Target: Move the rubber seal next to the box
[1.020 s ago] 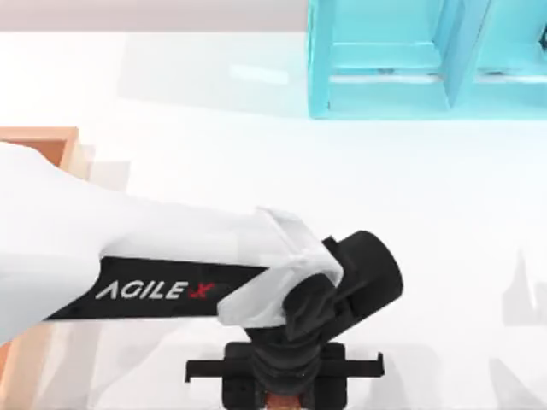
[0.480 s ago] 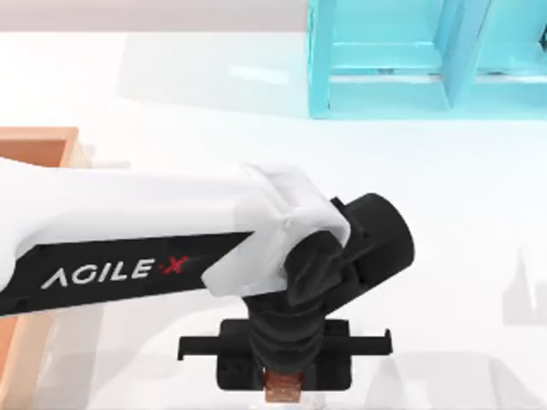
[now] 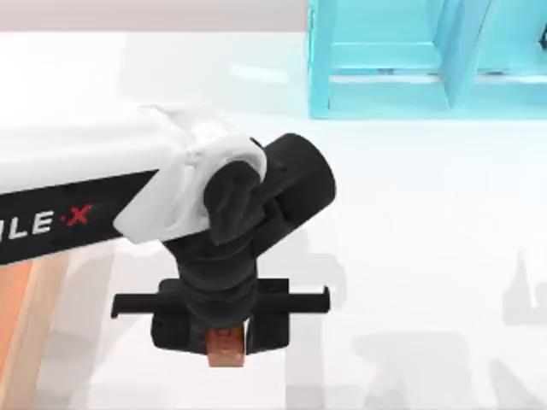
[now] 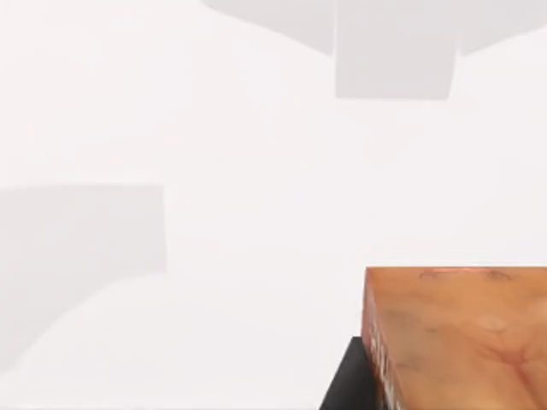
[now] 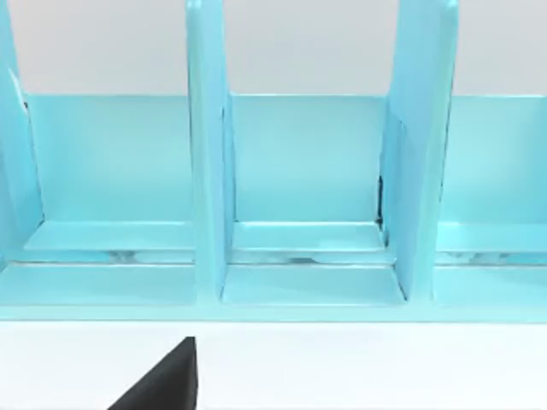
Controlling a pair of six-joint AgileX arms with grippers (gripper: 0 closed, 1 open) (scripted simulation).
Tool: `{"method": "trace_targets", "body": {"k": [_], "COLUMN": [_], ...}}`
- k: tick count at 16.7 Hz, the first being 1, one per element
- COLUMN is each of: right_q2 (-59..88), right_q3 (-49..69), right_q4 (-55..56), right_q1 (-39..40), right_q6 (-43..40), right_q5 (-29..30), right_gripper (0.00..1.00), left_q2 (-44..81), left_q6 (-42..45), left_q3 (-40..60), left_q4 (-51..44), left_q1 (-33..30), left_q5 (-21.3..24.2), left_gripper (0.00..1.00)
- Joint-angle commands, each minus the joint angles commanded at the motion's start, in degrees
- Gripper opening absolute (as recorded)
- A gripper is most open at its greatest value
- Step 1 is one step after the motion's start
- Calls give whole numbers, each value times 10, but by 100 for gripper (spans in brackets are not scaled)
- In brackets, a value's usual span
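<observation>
Top view: left tool gripping the rubber seal near the box.

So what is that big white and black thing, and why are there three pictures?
That is a robot arm, white with black parts. One picture looks down from above the table. The other two come from little cameras on each arm's wrist. The left arm's tool is like a two-finger hand, and it is pinching a small reddish-brown rubber seal, which looks huge up close in the left wrist picture. At the table's left edge sits a shallow orange-brown wooden box. At the back stands a light blue shelf frame, which the right wrist camera faces. The table is white.
</observation>
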Motion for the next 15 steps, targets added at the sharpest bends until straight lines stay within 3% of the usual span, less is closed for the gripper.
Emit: {"method": "trace_targets", "body": {"k": [8, 15], "right_q2": [0, 0], "right_q3": [0, 0], "right_q4": [0, 0], "right_q1": [0, 0], "right_q6": [0, 0], "right_q5": [0, 0], "right_gripper": [100, 100], "left_q2": [-194, -210], "left_q6": [241, 261], "left_q3": [-42, -46], "left_q4": [-139, -152], "left_q1": [237, 255], "left_q5": [1, 0], "left_gripper": [0, 0]}}
